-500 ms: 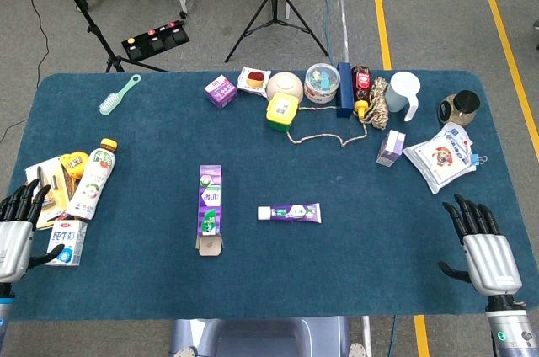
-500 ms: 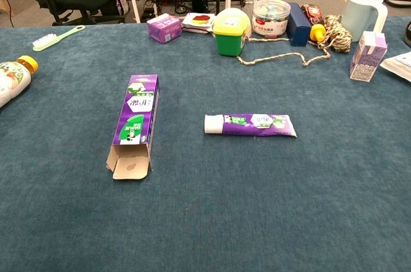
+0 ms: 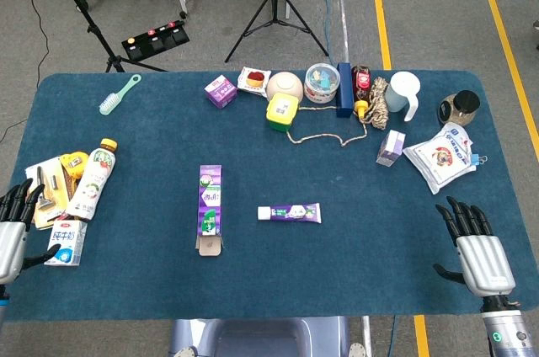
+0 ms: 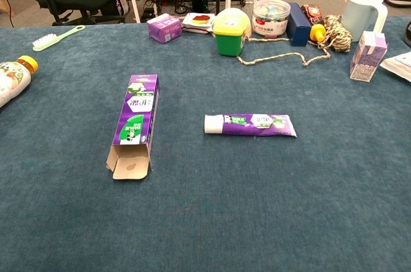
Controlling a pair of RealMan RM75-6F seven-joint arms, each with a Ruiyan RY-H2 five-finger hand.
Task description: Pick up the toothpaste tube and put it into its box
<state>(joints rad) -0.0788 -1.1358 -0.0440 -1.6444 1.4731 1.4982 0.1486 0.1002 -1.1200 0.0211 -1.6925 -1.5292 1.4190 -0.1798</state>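
A purple and white toothpaste tube [image 3: 290, 213] [image 4: 251, 124] lies flat mid-table, cap pointing left. To its left lies its purple box [image 3: 210, 208] [image 4: 135, 124], lengthwise, with the flap at its near end folded open. My left hand [image 3: 14, 229] is at the table's near left edge, fingers spread, holding nothing. Far from the tube, at the near right edge, my right hand [image 3: 472, 247] is also spread and holds nothing. Neither hand appears in the chest view.
A drink bottle [image 3: 92, 180], milk carton [image 3: 66, 242] and small items crowd the left edge. Along the back stand a brush [image 3: 119, 94], small boxes, a yellow-lidded green container [image 4: 231, 31], jar, rope [image 4: 334, 33], white jug [image 3: 405, 95] and a snack bag [image 3: 441, 157].
Both hands have barely moved. The tube and box have not moved.
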